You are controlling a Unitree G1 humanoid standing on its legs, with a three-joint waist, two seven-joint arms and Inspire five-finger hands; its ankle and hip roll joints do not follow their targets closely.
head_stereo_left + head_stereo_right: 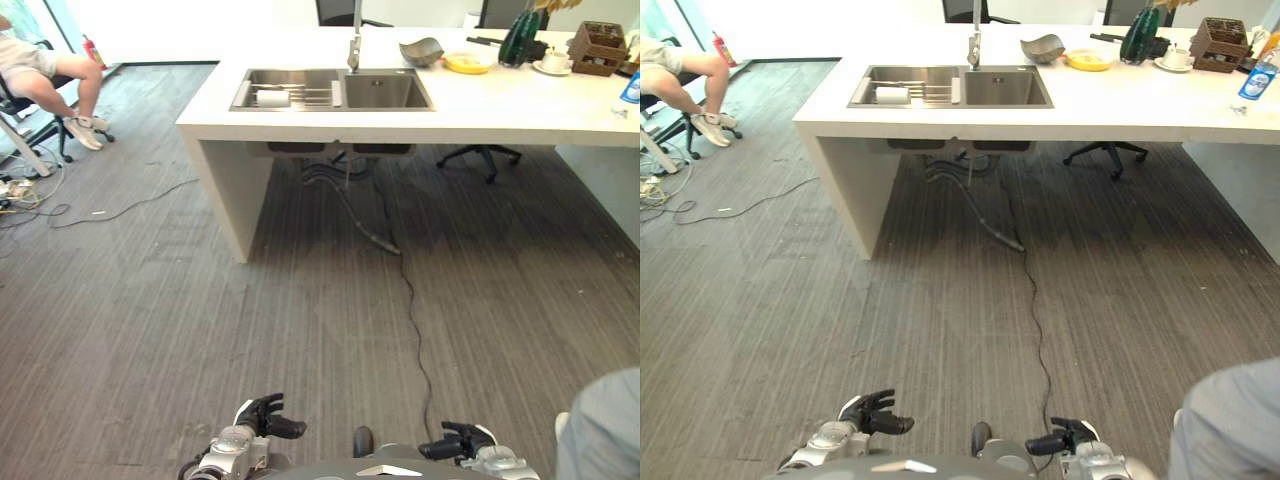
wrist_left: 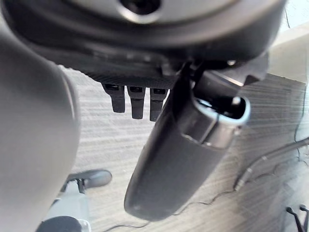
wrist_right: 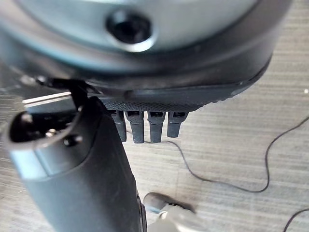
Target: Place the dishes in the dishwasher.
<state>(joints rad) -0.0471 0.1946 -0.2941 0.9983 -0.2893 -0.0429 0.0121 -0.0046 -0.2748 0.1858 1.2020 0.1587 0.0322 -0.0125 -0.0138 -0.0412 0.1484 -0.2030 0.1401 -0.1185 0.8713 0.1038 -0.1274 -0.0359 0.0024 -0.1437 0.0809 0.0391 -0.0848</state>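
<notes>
Across the floor stands a white counter with a double steel sink. A white cup-like piece lies on the rack in the sink's left basin. Beyond the sink sit a grey bowl, a yellow dish and a white cup on a saucer. My left hand and right hand hang low at the near edge of the view, far from the counter. Both are open with relaxed fingers and hold nothing; the wrist views show grey floor and dark cables past the left fingers and right fingers.
A dark green bottle, a brown basket and a blue-labelled bottle stand at the counter's right end. A person sits on a chair at far left. Someone's grey trouser leg is close at lower right. Hoses hang under the sink.
</notes>
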